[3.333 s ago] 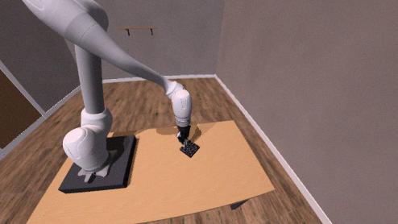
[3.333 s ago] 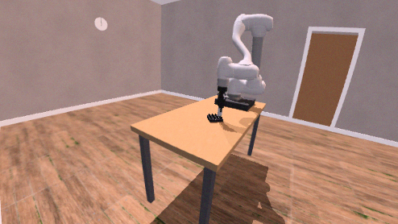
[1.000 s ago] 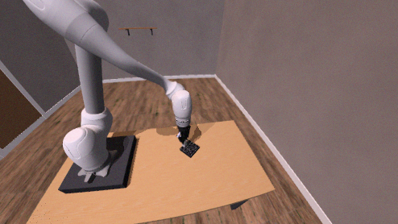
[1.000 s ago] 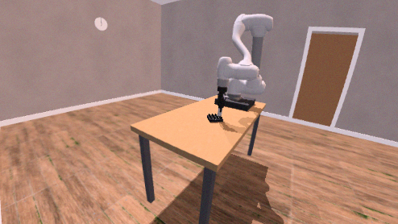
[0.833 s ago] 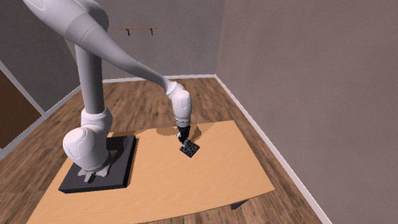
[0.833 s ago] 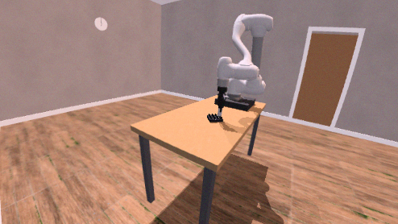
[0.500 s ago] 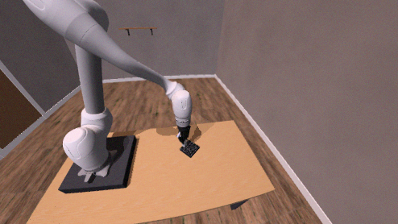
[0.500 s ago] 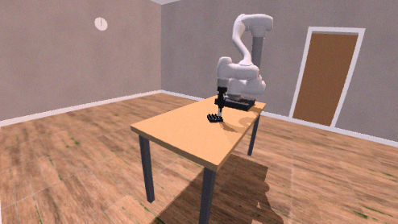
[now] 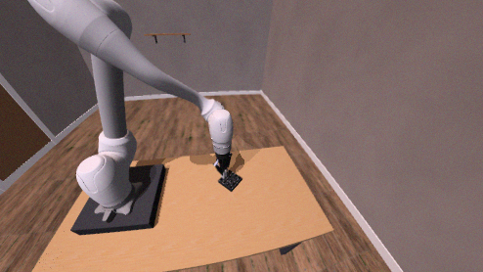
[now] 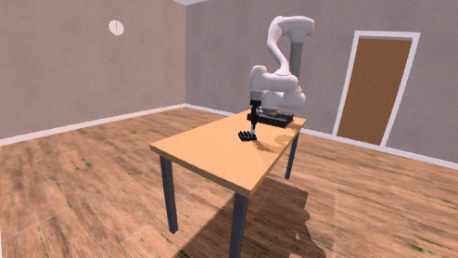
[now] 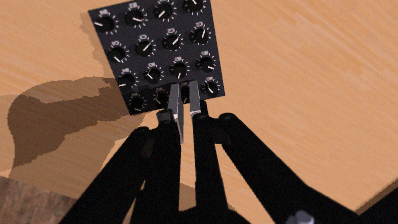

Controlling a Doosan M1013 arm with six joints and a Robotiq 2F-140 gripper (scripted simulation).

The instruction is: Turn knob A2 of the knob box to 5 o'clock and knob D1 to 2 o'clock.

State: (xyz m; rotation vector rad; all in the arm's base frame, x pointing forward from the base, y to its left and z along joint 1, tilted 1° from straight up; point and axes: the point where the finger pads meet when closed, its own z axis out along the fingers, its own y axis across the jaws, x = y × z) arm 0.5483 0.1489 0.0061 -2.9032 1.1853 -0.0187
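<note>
Wooden table (image 11: 310, 75), knob box (image 11: 156, 55), fingers on near-row knob.

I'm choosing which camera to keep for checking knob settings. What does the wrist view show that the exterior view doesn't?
Only the wrist view shows the black knob box's sixteen individual knobs, their white pointer lines and mark rings, and the two grey fingers closed around a knob in the row nearest the camera.

Only the exterior view shows the whole white arm, the table's dark legs, a brown door and a round wall clock.

Both show the knob box on the light wooden table with the gripper on it.
</note>
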